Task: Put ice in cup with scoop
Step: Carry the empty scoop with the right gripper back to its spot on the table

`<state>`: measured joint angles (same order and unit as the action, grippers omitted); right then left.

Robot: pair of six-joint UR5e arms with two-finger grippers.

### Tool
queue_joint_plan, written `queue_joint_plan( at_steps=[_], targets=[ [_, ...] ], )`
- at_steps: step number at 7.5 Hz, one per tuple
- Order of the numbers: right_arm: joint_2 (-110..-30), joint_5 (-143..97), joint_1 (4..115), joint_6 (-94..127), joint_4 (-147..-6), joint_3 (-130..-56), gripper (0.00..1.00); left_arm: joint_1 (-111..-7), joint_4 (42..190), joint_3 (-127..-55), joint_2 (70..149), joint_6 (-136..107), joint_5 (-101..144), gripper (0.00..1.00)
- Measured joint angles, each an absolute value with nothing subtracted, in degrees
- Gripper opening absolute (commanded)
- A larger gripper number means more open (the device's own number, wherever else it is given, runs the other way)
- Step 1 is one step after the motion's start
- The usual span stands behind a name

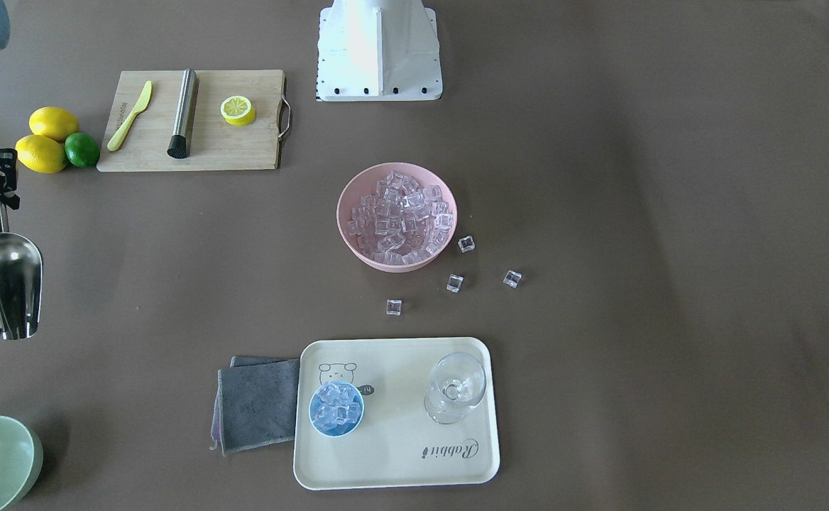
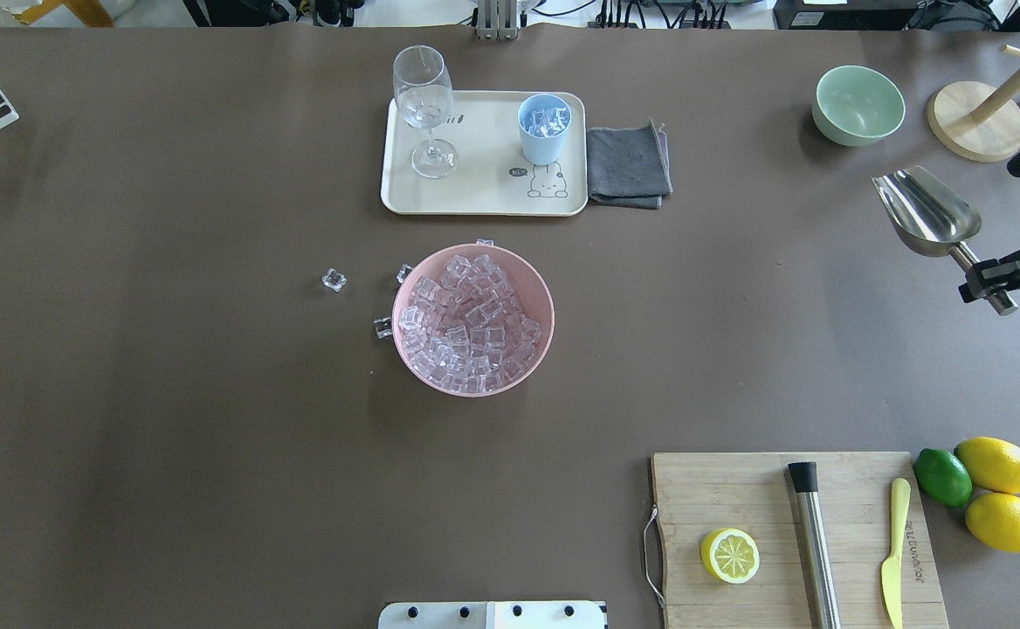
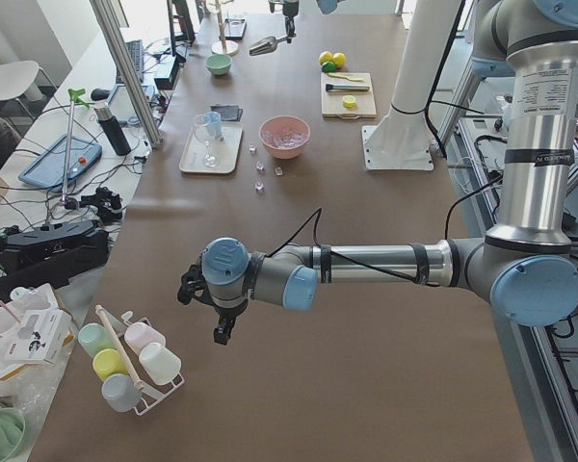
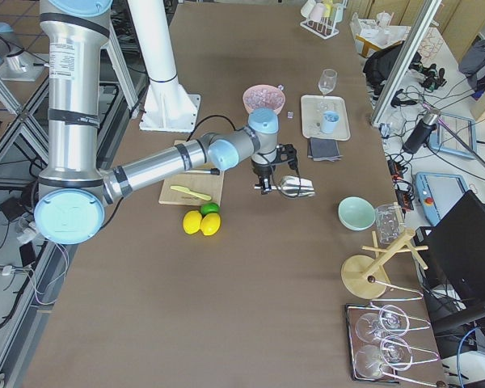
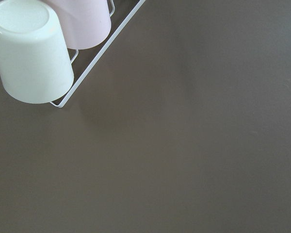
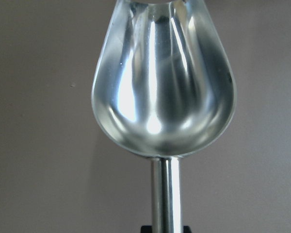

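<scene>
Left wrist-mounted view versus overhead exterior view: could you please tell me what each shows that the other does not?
Only the left wrist view shows an upturned white cup and pink cup. Only the overhead shows the light-blue cup holding ice, the pink bowl and the scoop in the right gripper. Both show the table and a wire rack.

A cream tray (image 1: 400, 447) sits on the counter (image 1: 634, 213) with a tall clear glass (image 1: 456, 387) standing on it. A gray cloth (image 1: 258, 404) lies right beside the tray. A wooden board (image 1: 244, 145) holds half a lemon (image 1: 238, 110), a steel tube (image 1: 183, 112) and a yellow knife (image 1: 130, 115). Two lemons (image 1: 53, 123) and a lime (image 1: 81, 150) sit beside it.
</scene>
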<state>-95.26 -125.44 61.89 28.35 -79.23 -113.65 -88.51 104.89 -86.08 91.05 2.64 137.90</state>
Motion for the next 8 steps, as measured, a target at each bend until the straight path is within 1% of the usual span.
queue_joint_plan(
  at_steps=[1,2,3,4,8],
  targets=[
    [-98.90,-124.78,62.22,32.84,-72.17,-111.65,0.00,-88.50,104.92,-86.11,91.05,2.64,137.90,0.99],
    [-100.88,-123.46,62.34,37.68,-64.85,-108.39,0.00,-88.46,104.94,-86.12,91.05,2.64,137.90,0.99],
    [-101.71,-122.84,62.37,41.68,-58.52,-104.71,0.00,-88.40,104.94,-86.13,91.05,2.64,137.90,0.99],
    [-102.00,-122.80,62.39,43.74,-55.22,-102.39,0.00,-88.15,104.94,-86.10,91.06,2.64,137.90,0.99],
    [-101.70,-123.00,62.12,44.72,-53.20,-98.39,0.00,-87.23,104.90,-85.92,91.11,2.65,137.83,0.99]
  ],
)
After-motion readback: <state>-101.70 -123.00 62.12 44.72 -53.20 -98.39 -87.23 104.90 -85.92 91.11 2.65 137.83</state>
